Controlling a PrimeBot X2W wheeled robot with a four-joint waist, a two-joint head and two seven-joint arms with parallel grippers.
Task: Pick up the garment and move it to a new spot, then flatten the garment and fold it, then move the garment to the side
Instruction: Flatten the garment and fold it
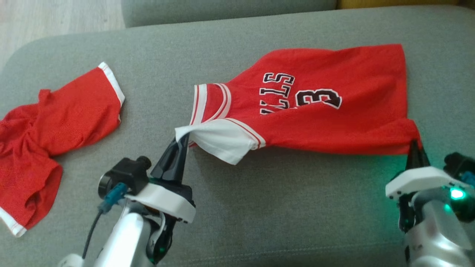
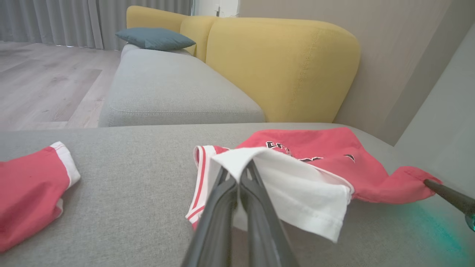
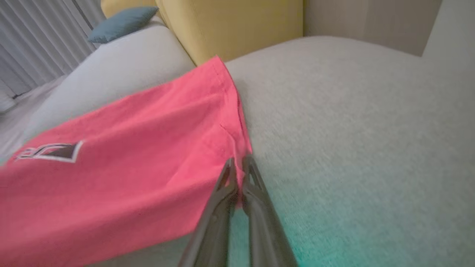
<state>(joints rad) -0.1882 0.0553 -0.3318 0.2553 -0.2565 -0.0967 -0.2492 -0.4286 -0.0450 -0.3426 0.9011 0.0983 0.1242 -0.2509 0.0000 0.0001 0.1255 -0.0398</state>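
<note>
A red jersey lies stretched sideways across a grey cushion, black-and-white lettering and a numeral facing up, shoulders toward the robot's left and hem toward its right. The left gripper has its two dark fingers pressed together on a white flap at the shoulder end; the flap is lifted a little off the cushion and casts a shadow beneath. The right gripper is likewise clamped, its fingertips pinching the near corner of the hem, which bunches into a small peak where the fingers meet it. Between the two grips, the jersey's near edge runs in an almost straight line, while the far side rests flat on the fabric. A green light glows on the right wrist and tints the cushion around it. Well apart from the jersey, at the robot's left, a pair of red shorts with white trim lies crumpled on the same cushion. Beyond, the left wrist view takes in a yellow backrest, a blue pillow, a wooden floor and grey curtains.
</note>
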